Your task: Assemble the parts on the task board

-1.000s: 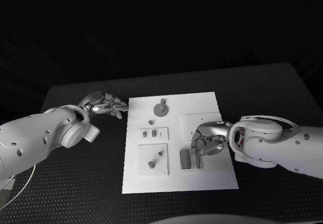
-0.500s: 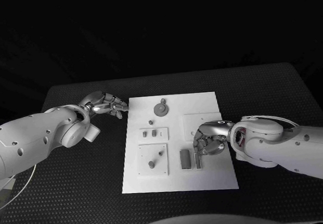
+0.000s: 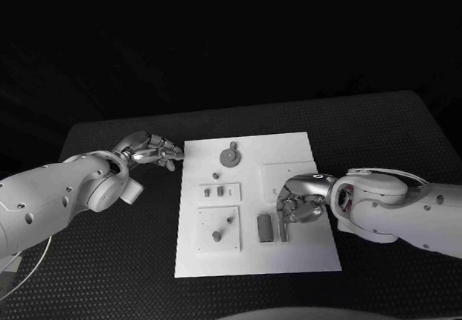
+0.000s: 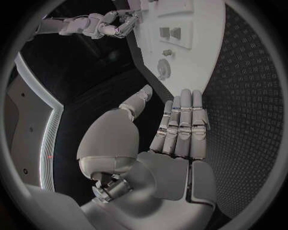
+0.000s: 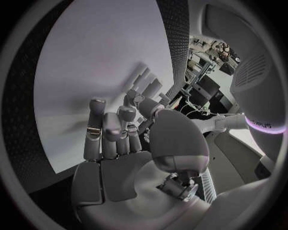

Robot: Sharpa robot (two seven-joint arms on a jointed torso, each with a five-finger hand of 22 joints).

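Head view: right robot hand [image 3: 299, 199] curls over the board [image 3: 295, 144], perhaps pinching a part. Left robot hand [image 3: 149, 149] rests empty, fingers apart. Next, seat it squarely.

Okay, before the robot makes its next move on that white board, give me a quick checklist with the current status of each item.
1. Task board lies flat on the table: ok.
2. Right hand is over the board, beside the two upright bars: ok.
3. Right hand holds a part: cannot tell; its fingers are curled, but nothing clearly shows between them.
4. Left hand is off the board, at its far left corner, out of the right hand's way: ok.
5. Left hand is free: ok; its fingers lie straight with nothing in them.
6. Round disc at the far end is untouched: ok.
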